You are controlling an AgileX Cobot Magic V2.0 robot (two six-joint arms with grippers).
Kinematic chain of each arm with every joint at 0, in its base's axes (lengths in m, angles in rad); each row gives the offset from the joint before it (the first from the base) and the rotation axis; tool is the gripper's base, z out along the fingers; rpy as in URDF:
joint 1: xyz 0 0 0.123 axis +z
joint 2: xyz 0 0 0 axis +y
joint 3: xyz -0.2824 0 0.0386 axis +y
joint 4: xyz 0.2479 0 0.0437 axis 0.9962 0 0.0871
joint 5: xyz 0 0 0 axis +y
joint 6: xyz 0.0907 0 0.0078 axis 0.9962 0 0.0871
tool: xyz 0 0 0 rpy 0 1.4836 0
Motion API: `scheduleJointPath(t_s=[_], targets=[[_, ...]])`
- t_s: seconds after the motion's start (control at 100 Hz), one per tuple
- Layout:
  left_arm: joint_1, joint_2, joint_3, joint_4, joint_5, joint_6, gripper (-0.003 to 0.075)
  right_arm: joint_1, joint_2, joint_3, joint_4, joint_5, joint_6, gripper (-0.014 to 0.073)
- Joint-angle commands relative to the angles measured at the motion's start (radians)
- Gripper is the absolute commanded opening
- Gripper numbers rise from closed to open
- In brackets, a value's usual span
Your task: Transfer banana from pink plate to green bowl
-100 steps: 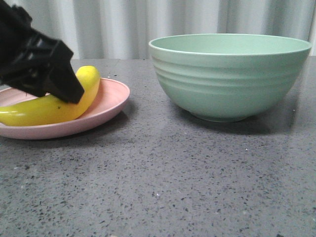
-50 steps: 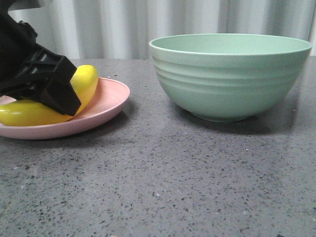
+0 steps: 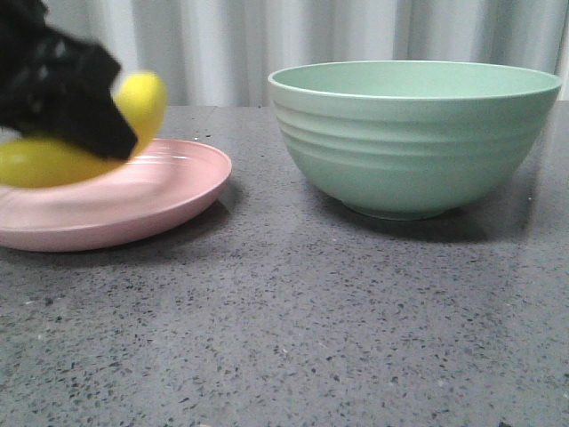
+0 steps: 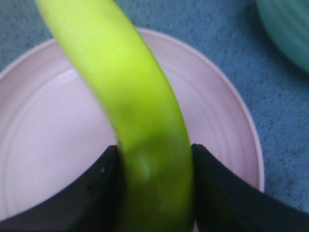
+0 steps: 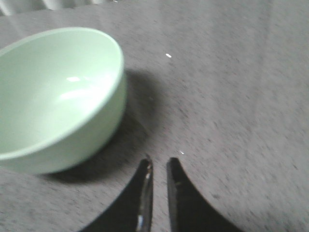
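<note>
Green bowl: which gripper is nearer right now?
Right. The right gripper hangs over bare table just beside the green bowl, fingers nearly together and empty. The left gripper is over the pink plate, clamped on the banana.

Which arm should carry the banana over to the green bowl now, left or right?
Left. The left gripper is shut on the banana, holding it above the pink plate. The right gripper hangs near the green bowl, nearly closed on nothing.
</note>
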Motion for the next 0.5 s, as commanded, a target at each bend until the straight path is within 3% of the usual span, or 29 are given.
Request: scheduleJointPath(t_s=[0.0,0.25,0.49], targets=[[-0.027,-0.076,-0.057,-0.020,-0.046,0.023,0.0171,0.038,0.076,-0.124,0.022,-0.024,-0.020,0.0125],[-0.198,-0.117,-0.115,-0.033,-0.030,0.031,0.0171,0.195,0.281,-0.315,0.189,-0.007,-0.020,0.0307],[-0.328,-0.117,-0.116,-0.059,-0.038,0.029,0.0171,0.373,0.472,-0.376,0.365,-0.180,-0.020,0.0430]])
